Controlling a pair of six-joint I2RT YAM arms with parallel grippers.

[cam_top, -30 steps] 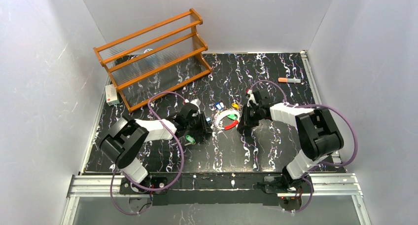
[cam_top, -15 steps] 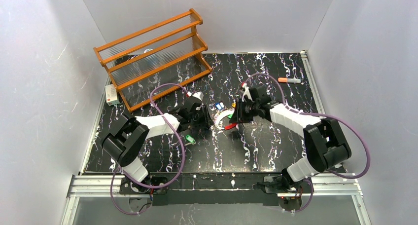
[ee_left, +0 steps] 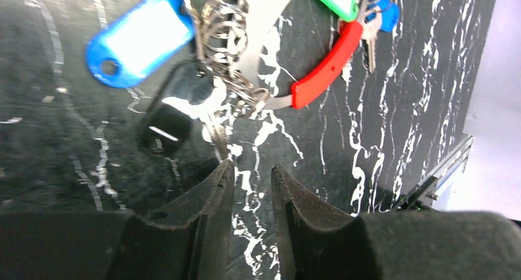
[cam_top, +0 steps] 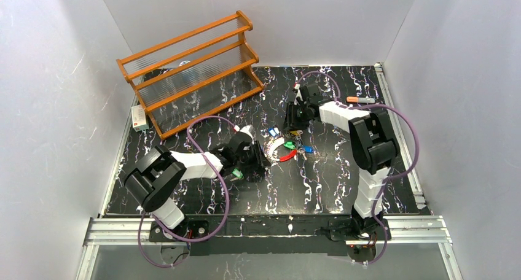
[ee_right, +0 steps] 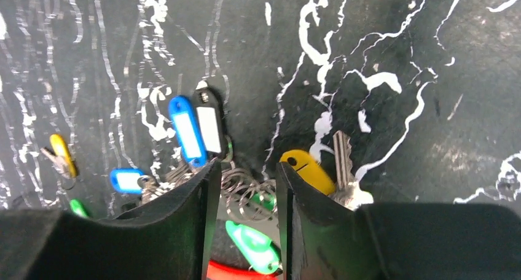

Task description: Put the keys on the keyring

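Moving by the keyring with left gripper barely parted, empty. Same over the keys with right gripper, parted too.

- left arm: white link shells, black joint housings
- right arm: same white-and-black build
- purple cables looped off both arms
- fingers: matte black, curved, narrowing at tips
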